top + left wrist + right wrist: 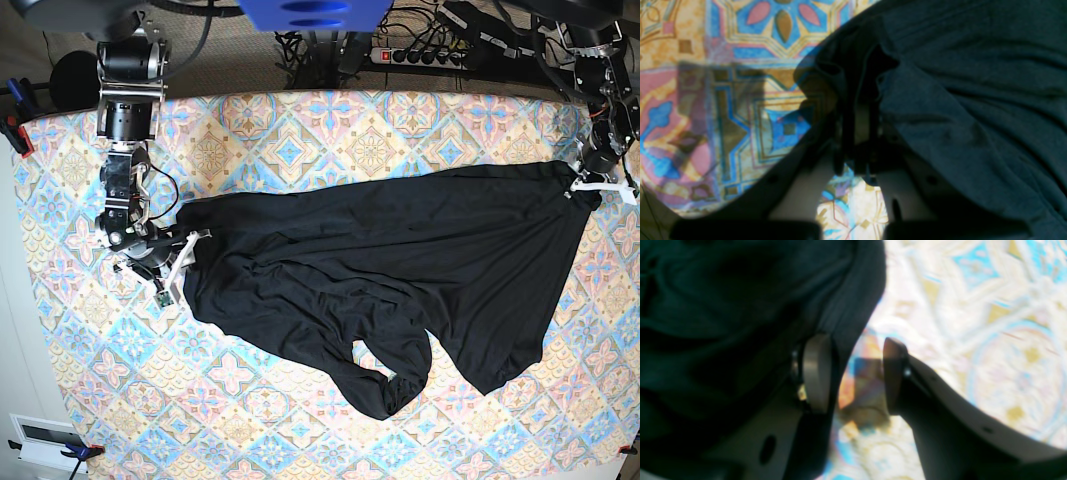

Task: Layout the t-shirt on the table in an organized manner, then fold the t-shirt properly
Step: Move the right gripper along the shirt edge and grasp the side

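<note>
Fingers of the left gripper (860, 113) pinch a black t-shirt (400, 270) corner at the table's (300, 130) far right. Right gripper (853, 373) fingers stand spread, the shirt's left edge beneath one.

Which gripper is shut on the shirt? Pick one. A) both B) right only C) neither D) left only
D: in the left wrist view the left gripper has its jaws closed on a bunch of the shirt, while the right gripper stands open at the shirt's edge with the table showing between its pads.
</note>
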